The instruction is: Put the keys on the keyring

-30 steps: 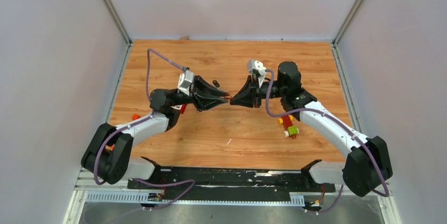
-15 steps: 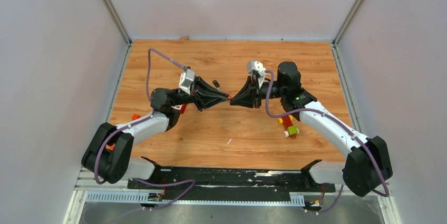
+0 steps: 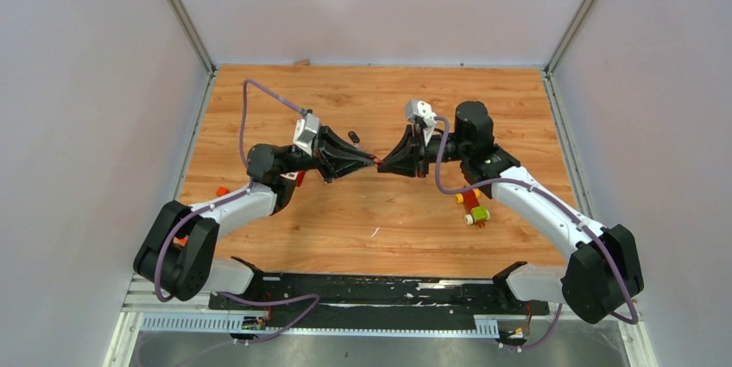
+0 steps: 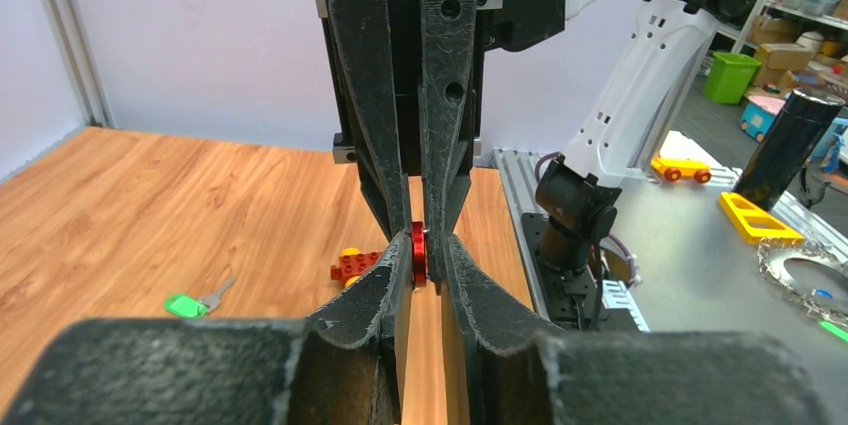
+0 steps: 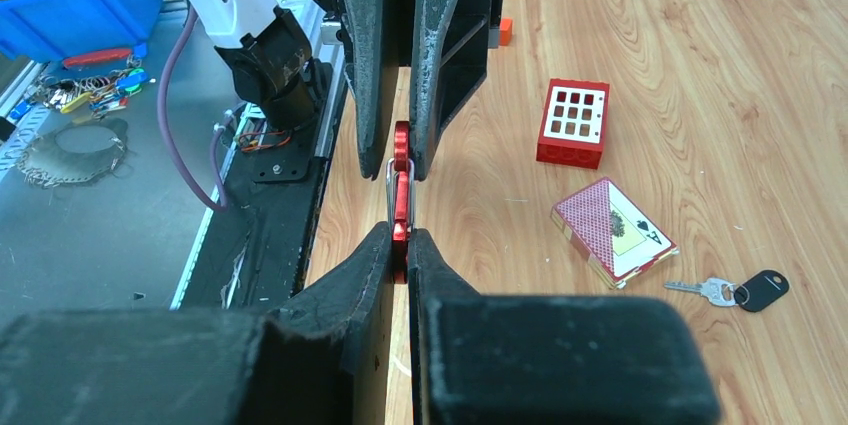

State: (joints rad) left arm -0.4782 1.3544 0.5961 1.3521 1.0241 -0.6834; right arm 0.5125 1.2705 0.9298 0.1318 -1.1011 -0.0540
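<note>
Left fingers [image 4: 365, 300] are slightly open around one end of the keyring and right fingers [image 5: 350, 275] pinch the other; green key [image 4: 185, 303] and black key [image 5: 762, 290] lie on the table [image 5: 650, 45].

I see a wooden counter [image 3: 380, 211]: a red box [image 5: 573, 123], cards [image 5: 613, 230] just beside it, black key [image 5: 745, 290] near it, blocks [image 3: 473, 205] and green key [image 4: 190, 302] well apart from it.
</note>
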